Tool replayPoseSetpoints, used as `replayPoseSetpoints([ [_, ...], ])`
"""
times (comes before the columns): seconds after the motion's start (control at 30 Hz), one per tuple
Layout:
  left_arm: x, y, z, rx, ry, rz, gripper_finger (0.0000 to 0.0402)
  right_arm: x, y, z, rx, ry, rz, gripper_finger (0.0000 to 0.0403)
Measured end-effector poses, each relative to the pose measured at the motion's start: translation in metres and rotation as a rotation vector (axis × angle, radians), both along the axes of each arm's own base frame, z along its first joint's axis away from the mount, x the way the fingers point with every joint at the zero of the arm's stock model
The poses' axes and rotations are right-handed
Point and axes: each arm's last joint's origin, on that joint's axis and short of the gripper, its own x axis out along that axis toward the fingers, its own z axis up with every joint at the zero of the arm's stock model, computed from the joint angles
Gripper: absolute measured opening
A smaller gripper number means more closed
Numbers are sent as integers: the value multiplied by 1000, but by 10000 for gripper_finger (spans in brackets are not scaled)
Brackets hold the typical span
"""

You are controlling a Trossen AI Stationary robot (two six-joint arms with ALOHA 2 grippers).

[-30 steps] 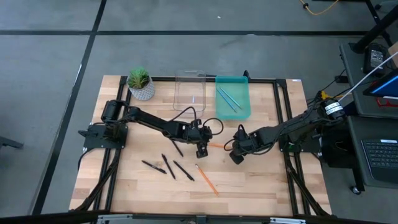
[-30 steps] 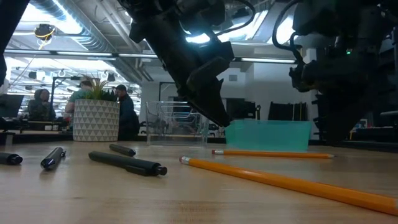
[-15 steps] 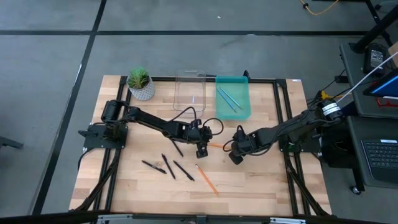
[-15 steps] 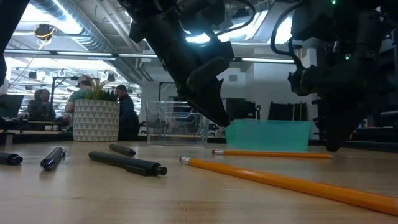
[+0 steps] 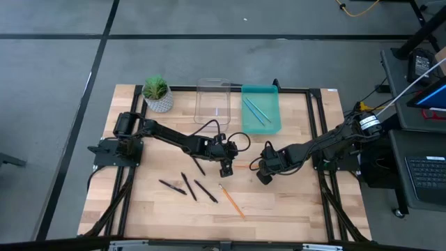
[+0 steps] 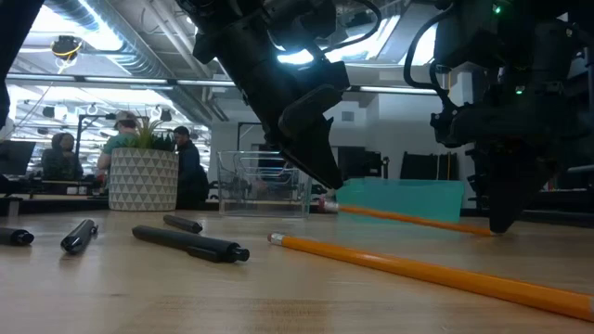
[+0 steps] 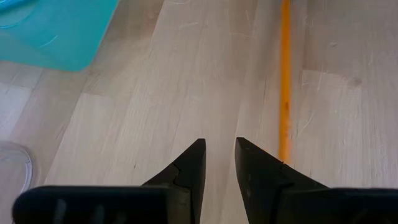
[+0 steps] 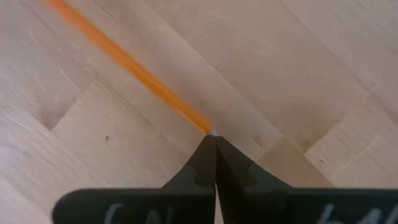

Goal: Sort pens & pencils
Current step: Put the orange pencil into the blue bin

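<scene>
The right tool (image 5: 263, 175) is clenched on the tip of an orange pencil (image 6: 408, 216) near the middle of the surface (image 5: 279, 209). In the right wrist view the pencil (image 8: 127, 62) runs straight out from between the closed fingertips. In the low view the held end sits at the surface while the far end is tilted up, so the shaft rises away from the right tool toward the left tool (image 5: 226, 167).

The pencil's long axis points from the right tool across to the left tool, and its free end lies just beside the left arm. The left tool is part-way open and grips nothing; in the left wrist view the orange pencil (image 7: 285, 81) lies just beside one finger (image 7: 261, 174), outside the gap.

The teal tray (image 5: 261, 122) lies beyond the right tool, well apart, with two light blue pencils (image 5: 255, 110) already in it. The clear tray (image 5: 212, 87) sits beside it. A second orange pencil (image 5: 231, 202) and several black pens (image 5: 187, 187) lie flat on the surface, nearer the left tool. The right arm looks best placed to carry its pencil on to the teal tray.
</scene>
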Motion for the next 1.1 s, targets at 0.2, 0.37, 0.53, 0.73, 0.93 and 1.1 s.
replayPoseSetpoints([
  [0.2, 0, 0, 0, -5, 0, -4, 80, 0, 0, 0, 0, 1, 0, 0],
  [0.37, 0, -2, 0, -45, -2, -30, 80, -4, -1, -6, 3, 0, -8, 0],
  [0.53, 1, -5, 0, -80, -9, -60, 80, -4, -1, -6, 5, -10, -3, 0],
  [0.73, 1, -4, 1, -68, -10, -49, 80, 4, 3, 15, -11, -48, 19, 0],
  [0.93, 1, -5, 0, -68, -7, -49, 80, 4, 14, 26, -229, -117, 6, 0],
  [1.1, 1, -4, 0, -68, -5, -48, 80, -19, 40, 26, -394, -233, -108, 0],
])
